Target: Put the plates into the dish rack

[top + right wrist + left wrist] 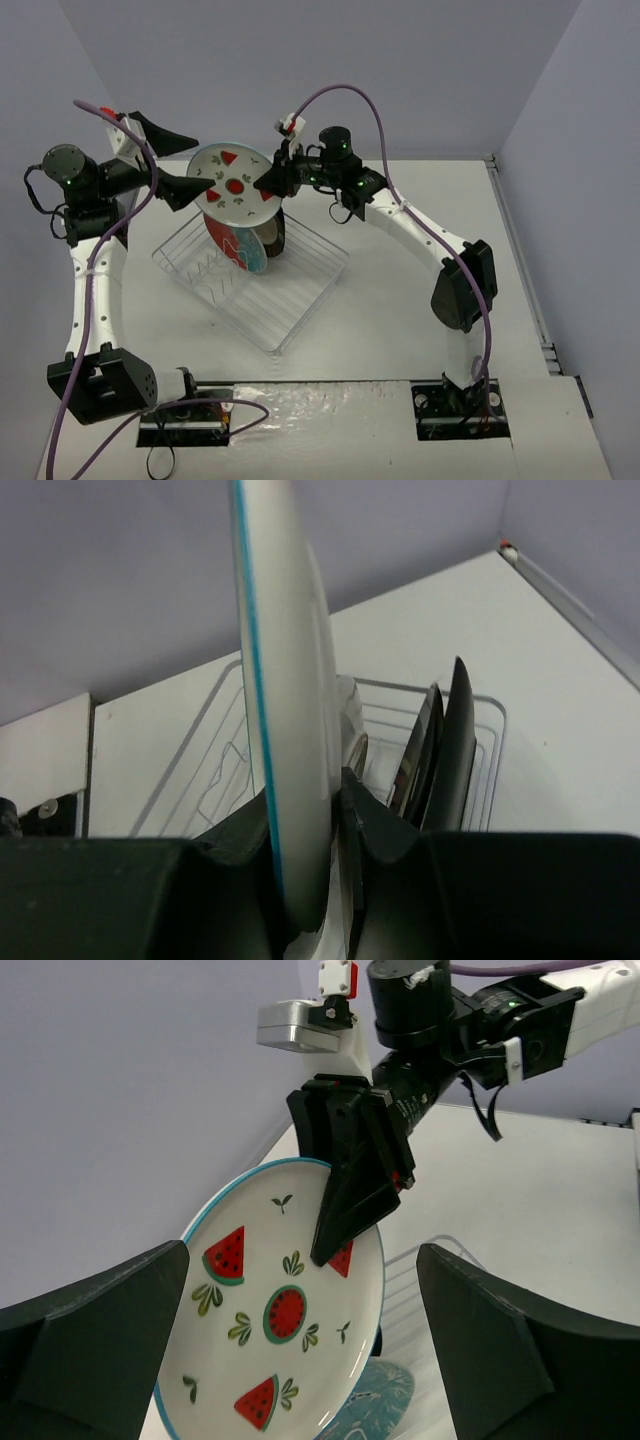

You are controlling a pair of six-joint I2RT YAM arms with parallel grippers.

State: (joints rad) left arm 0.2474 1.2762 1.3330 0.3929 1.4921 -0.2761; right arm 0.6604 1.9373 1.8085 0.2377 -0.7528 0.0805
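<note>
Above the silver-white wire dish rack (312, 303): small round white plate (232, 188) with red watermelon wedges and teal rim, held on edge.
Right gripper (268, 181) clamped on its rim; left gripper (195, 166) spread wide, fingers apparently clear of it. Red-and-teal floral plate (238, 246) and dark plate (276, 238) stand in the tines below.

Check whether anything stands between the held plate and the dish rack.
Partly. The red-and-teal plate stands in the dish rack right under the watermelon plate in the right claw; free tines lie nearer. The open left claw flanks its rim.
</note>
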